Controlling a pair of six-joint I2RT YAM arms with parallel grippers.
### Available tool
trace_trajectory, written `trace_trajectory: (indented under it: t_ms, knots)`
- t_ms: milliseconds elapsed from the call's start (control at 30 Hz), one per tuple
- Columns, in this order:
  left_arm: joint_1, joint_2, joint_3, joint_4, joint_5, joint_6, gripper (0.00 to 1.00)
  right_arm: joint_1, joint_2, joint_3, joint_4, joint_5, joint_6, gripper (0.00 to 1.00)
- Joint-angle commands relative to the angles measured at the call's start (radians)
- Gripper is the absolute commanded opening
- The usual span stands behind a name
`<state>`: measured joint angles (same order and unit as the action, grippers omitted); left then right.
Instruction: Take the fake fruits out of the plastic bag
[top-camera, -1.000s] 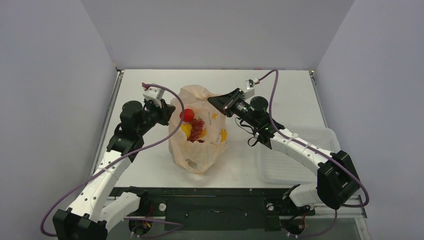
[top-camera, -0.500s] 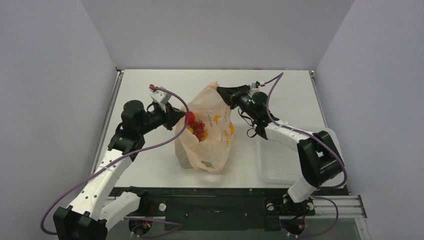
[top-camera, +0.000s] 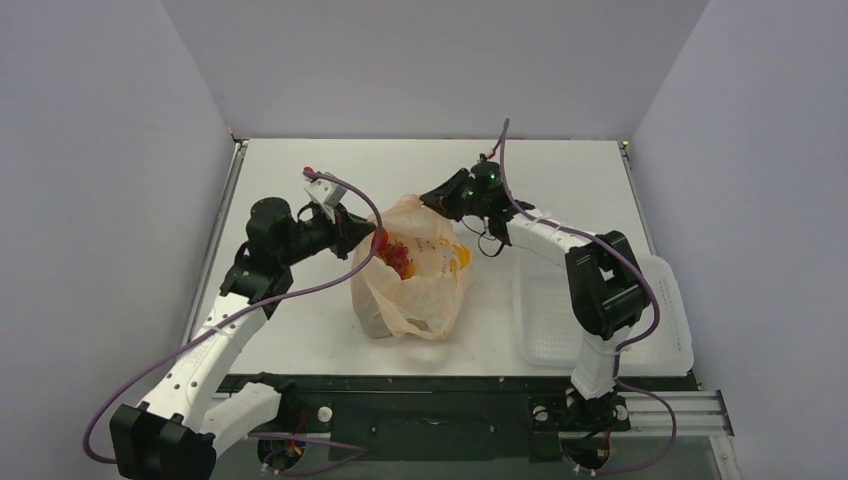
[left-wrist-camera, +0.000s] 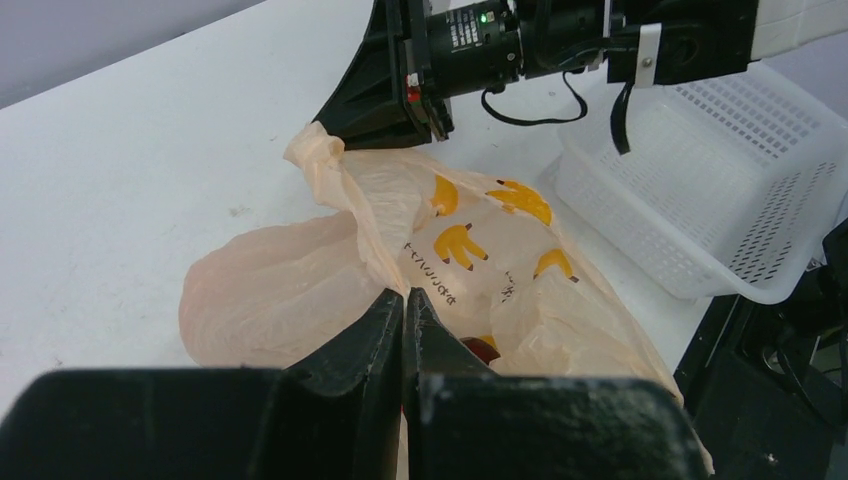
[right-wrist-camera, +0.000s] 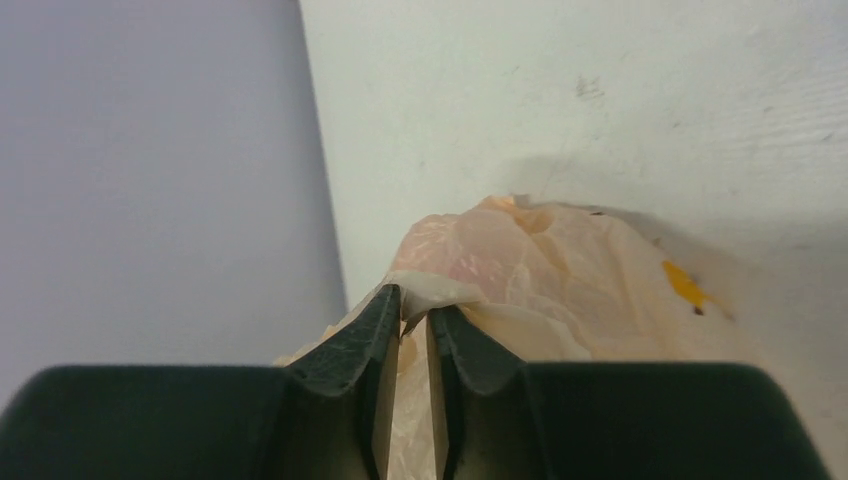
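Observation:
The peach plastic bag (top-camera: 420, 285) with yellow bananas stands mid-table, its mouth held open between my grippers. My left gripper (top-camera: 372, 238) is shut on the bag's left rim (left-wrist-camera: 375, 255). My right gripper (top-camera: 428, 200) is shut on the bag's far rim (right-wrist-camera: 440, 292). Inside the mouth I see the string of red berries (top-camera: 397, 255), a red ball (top-camera: 381, 237) by the left fingertips and a yellow piece (top-camera: 455, 263). A dark maroon fruit (left-wrist-camera: 482, 348) peeks out beside my left fingers. The green avocado shape is hidden.
A white perforated tray (top-camera: 600, 320) lies at the right, also in the left wrist view (left-wrist-camera: 720, 190). The right arm stretches over the table's back right. Grey walls stand close on the left, far and right sides.
The right gripper came down with the bag's far rim. The bag's top has dropped lower. The left gripper holds its rim almost in place.

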<state>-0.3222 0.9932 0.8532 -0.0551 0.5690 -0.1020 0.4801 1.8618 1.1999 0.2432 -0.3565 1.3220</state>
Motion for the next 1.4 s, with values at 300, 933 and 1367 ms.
trace_trajectory:
  t_ms: [300,933,1367]
  knots:
    - [0.0,-0.07,0.002,0.057,-0.266,-0.009,0.0,-0.008,-0.281,0.166,-0.664,0.221,-0.781,0.38]
    - [-0.003,-0.076,0.003,0.057,-0.278,-0.005,0.0,0.191,-0.608,-0.105,-0.768,0.529,-0.835,0.68]
    - [-0.011,-0.105,-0.005,0.014,-0.387,0.003,0.0,0.27,-0.506,-0.165,-0.69,0.606,-0.78,0.28]
